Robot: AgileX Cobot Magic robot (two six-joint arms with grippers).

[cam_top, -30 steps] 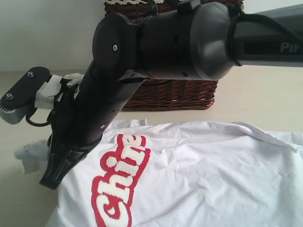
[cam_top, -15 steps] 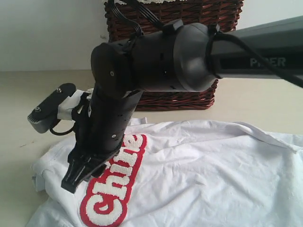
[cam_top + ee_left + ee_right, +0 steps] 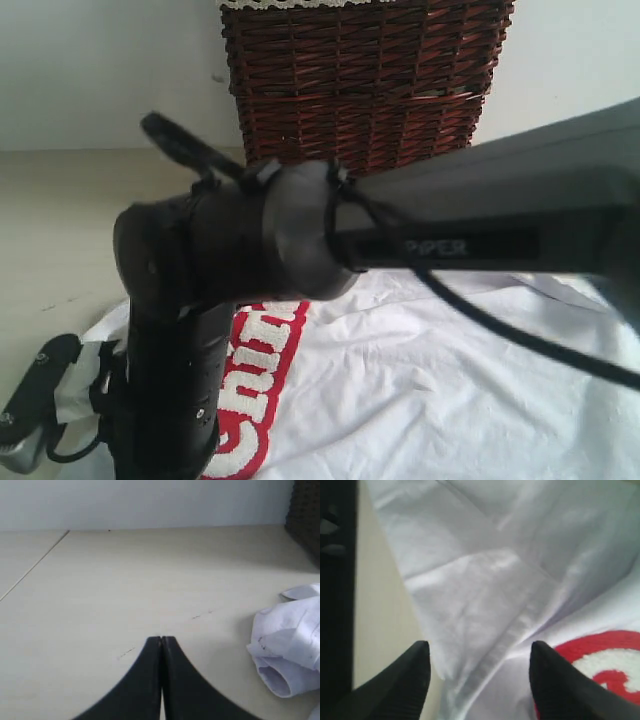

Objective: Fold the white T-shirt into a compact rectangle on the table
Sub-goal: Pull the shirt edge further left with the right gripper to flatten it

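Since a second ago the dark grey right arm [image 3: 300, 240] has sunk and swung closer to the exterior camera. It now hides much of the white cotton T-shirt [image 3: 450, 380], whose left edge has gone from a raised bunch to lying down on the pale beige bench [image 3: 60, 220]. In that view the shirt is spread flat in front of the red-brown wicker basket [image 3: 365, 80], and part of its fuzzy red-outlined lettering [image 3: 265, 385] shows beside the arm. The arm's tip runs out of frame below.

From the left wrist, the left pincer [image 3: 161, 647] has its jaws pressed together on nothing and sits over bare bench. A crumpled white sleeve [image 3: 290, 645] lies off to one side, apart from it.

From the right wrist, the right pincer [image 3: 479, 657] stands with its jaws well apart and empty, just above a folded, seamed edge of the shirt, with a red letter near one jaw.

The likely trouble is twofold. A fingertip could catch the loose cloth under the open jaws as the arm moves, pulling the laid edge askew. The bunched sleeve, if left unflattened, would probably put a lump in the rectangle.
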